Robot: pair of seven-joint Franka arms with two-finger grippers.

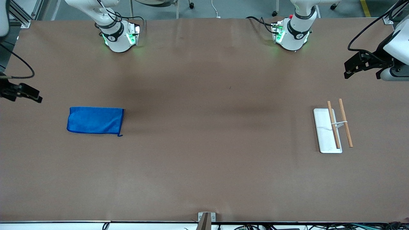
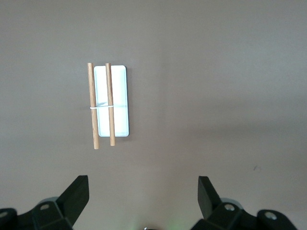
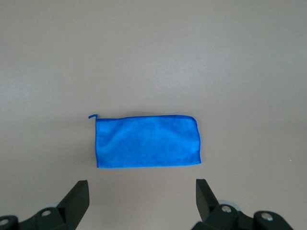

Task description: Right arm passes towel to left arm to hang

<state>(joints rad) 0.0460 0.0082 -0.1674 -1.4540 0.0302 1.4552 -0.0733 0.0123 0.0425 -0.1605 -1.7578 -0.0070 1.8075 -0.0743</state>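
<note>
The towel (image 1: 96, 120) is a bright blue folded rectangle lying flat on the brown table toward the right arm's end, with a small loop at one corner; it also shows in the right wrist view (image 3: 147, 141). My right gripper (image 1: 27, 93) (image 3: 141, 191) hangs open and empty in the air beside the towel, apart from it. The rack (image 1: 326, 131) has a white base and two wooden rods (image 1: 345, 123); it also shows in the left wrist view (image 2: 112, 100). My left gripper (image 1: 351, 68) (image 2: 142, 189) hangs open and empty in the air near the rack, at the left arm's end.
Both arm bases (image 1: 119, 36) (image 1: 292, 33) stand along the table's edge farthest from the front camera. A small bracket (image 1: 204, 218) sits at the table's edge nearest that camera. Brown table (image 1: 204, 127) lies bare between towel and rack.
</note>
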